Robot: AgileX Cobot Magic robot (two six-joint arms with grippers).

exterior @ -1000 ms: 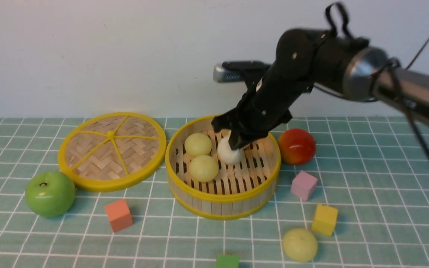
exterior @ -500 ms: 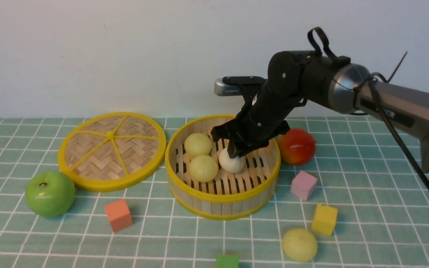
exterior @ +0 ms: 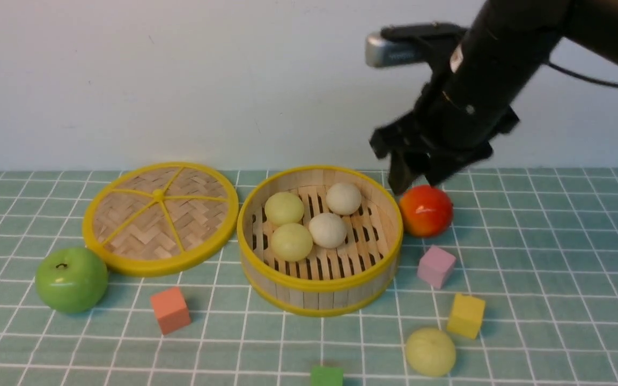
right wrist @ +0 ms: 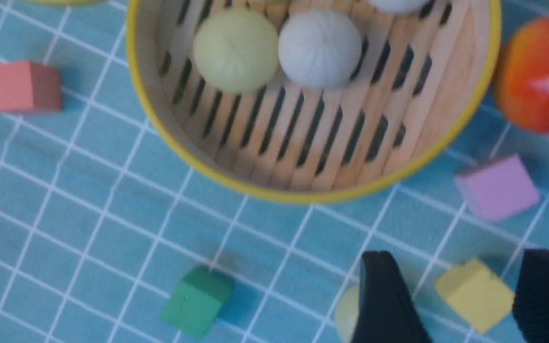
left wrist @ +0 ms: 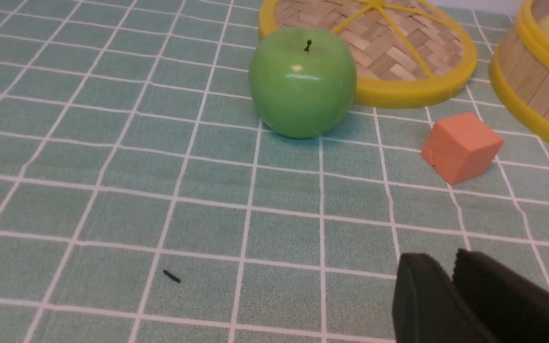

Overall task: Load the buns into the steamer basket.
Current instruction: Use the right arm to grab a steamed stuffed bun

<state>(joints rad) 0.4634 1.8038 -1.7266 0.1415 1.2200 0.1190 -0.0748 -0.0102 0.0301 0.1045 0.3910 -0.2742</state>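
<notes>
Four buns (exterior: 313, 219) inside the round bamboo steamer basket (exterior: 319, 292), fifth yellow-green bun (exterior: 430, 351) on the cloth in front

We see bright, even light with soft short shadows; the right gripper (exterior: 416, 174) is motion-blurred, and the right wrist view is soft.

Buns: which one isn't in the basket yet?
The pale yellow-green bun on the tablecloth beside the yellow cube. The other four buns sit inside the steamer basket.
</notes>
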